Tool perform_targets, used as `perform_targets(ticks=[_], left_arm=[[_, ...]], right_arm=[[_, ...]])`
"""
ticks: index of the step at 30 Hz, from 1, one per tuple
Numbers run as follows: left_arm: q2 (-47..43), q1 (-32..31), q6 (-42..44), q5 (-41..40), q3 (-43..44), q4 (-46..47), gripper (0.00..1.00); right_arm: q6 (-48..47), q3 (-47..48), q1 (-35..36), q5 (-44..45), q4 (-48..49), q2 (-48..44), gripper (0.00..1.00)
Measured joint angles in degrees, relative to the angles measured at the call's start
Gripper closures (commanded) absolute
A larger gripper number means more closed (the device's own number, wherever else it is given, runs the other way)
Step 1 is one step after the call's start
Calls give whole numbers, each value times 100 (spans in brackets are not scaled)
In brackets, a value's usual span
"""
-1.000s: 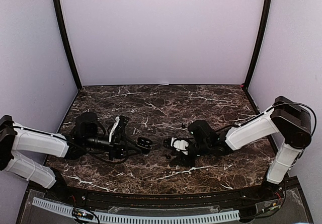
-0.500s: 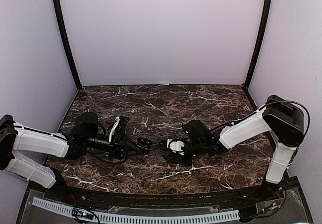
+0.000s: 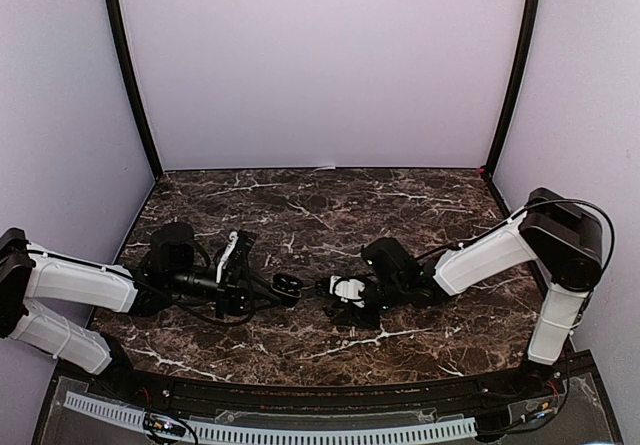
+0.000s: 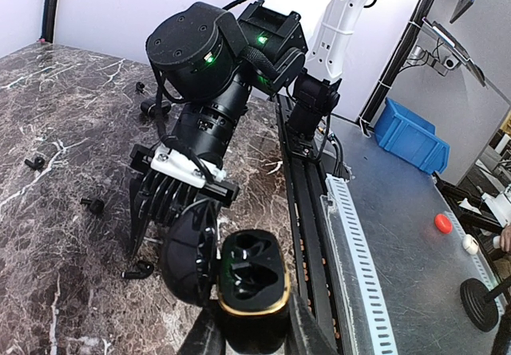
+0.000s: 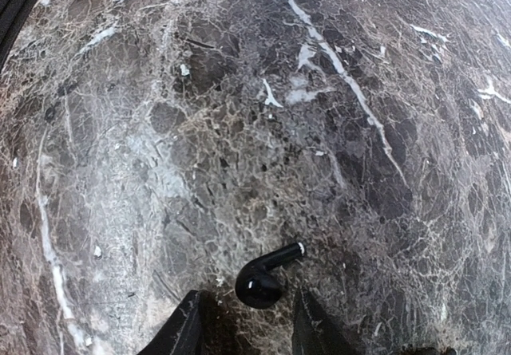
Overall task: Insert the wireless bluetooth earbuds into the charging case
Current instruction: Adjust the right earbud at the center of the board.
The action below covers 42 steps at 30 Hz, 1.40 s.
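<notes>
Dark marbled bench (image 5: 144,132) carried a black earbud (image 5: 263,279) between the parted fingers of the right pincer (image 5: 246,325) (not yet gripped). Left pincer (image 4: 254,331) was clamped on the open charging case (image 4: 254,275). Pickup was in hand; the next move required a centred close.

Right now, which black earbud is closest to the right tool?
The black earbud with the silver-tipped stem, lying at the fingertips of the right tool; the other black buds sit scattered farther away.
</notes>
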Motion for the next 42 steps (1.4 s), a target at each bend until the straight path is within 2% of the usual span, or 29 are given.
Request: perform_targets(ticks=[7, 19, 27, 42], left_arm=[[2, 15, 2, 7, 2, 0, 94], [2, 17, 37, 9, 2, 0, 94], [-7, 22, 221, -7, 2, -2, 94], [37, 20, 649, -35, 2, 33, 95]], right_arm=[[37, 90, 7, -37, 20, 92, 69], [127, 92, 9, -57, 20, 101, 83], [208, 59, 9, -90, 7, 13, 86], [678, -466, -66, -387, -153, -1458, 87]])
